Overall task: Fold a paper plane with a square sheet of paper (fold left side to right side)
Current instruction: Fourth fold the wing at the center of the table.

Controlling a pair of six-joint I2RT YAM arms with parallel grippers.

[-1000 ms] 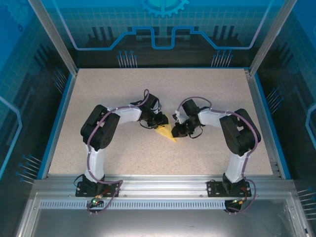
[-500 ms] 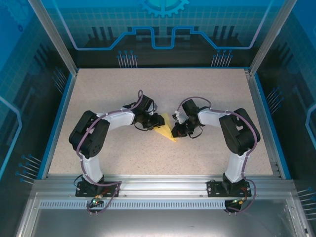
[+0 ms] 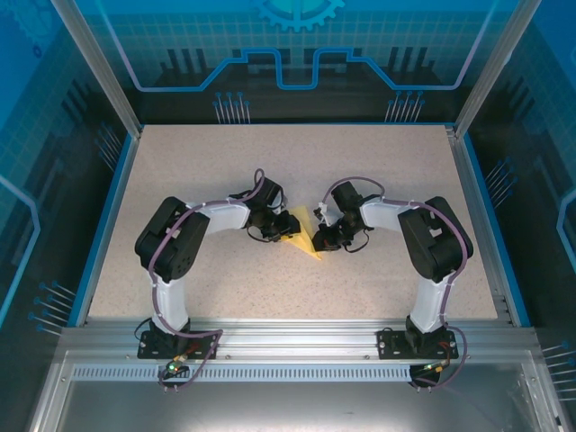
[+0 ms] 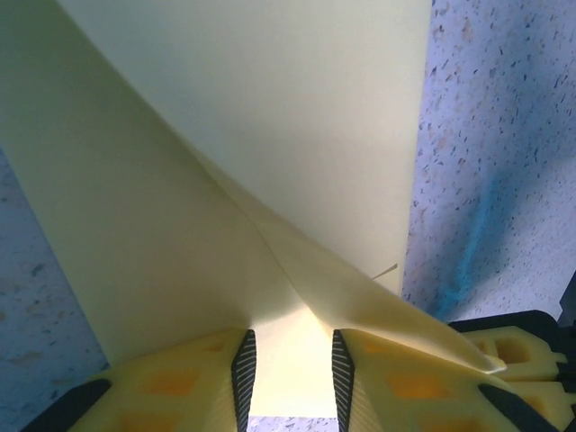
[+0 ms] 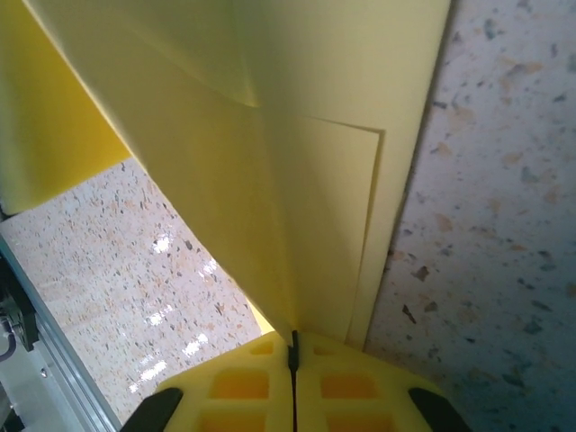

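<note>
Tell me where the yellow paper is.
Top view: the yellow paper lies on the table between the left tool and the right tool, which pinches its edge.

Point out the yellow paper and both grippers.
yellow paper [image 3: 304, 244]: top external view, middle of the wedge.
left gripper [image 4: 290, 364]: left wrist view, midway between fingertips.
right gripper [image 5: 293, 346]: right wrist view, seam between shut fingertips.

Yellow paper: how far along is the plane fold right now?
Done: the yellow paper is already creased into a layered, pointed wedge. In hand: the right gripper is shut on its edge; the left gripper stands open with paper between its jaws. Left: narrowing it into a dart with a centre crease.
</note>
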